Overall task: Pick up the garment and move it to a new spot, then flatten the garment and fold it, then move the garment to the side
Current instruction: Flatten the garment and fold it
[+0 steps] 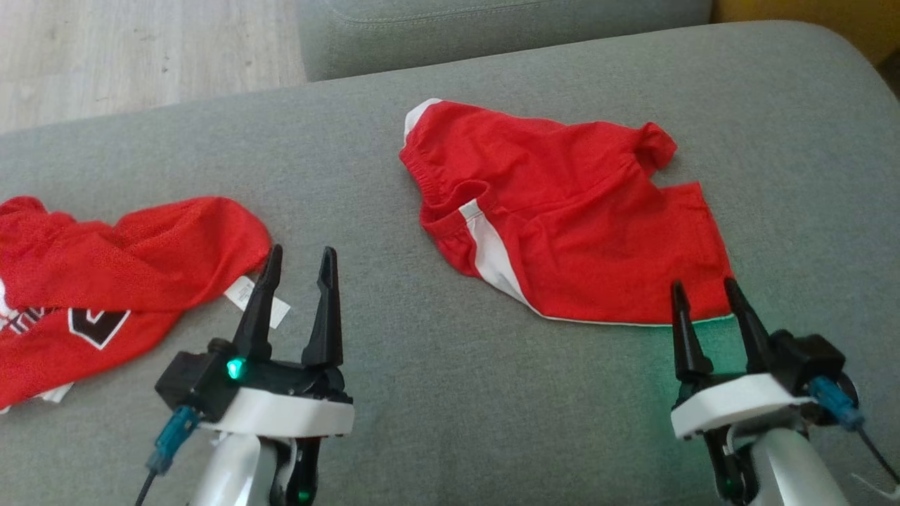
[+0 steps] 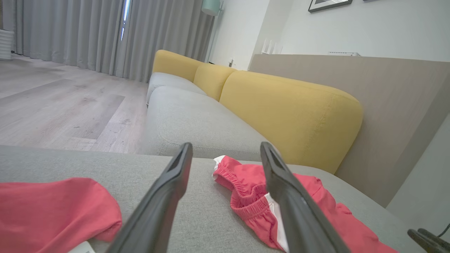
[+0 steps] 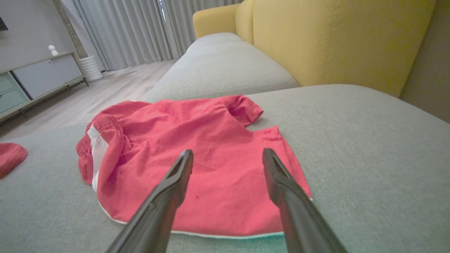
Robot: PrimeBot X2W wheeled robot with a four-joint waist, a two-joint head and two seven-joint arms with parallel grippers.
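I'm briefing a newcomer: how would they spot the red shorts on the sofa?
On the grey sofa seat, look right of centre, beyond the right gripper. The red shorts lie there; unlike the red jersey at the left, they have a white stripe and elastic waistband.

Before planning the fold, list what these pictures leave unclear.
Red jersey with black-and-white print: head view, cut off by the left edge; print unreadable.
Small white label: head view, partly behind a finger of the left gripper; text too small.
Red white-striped shorts: left wrist view, a dark finger covers part.
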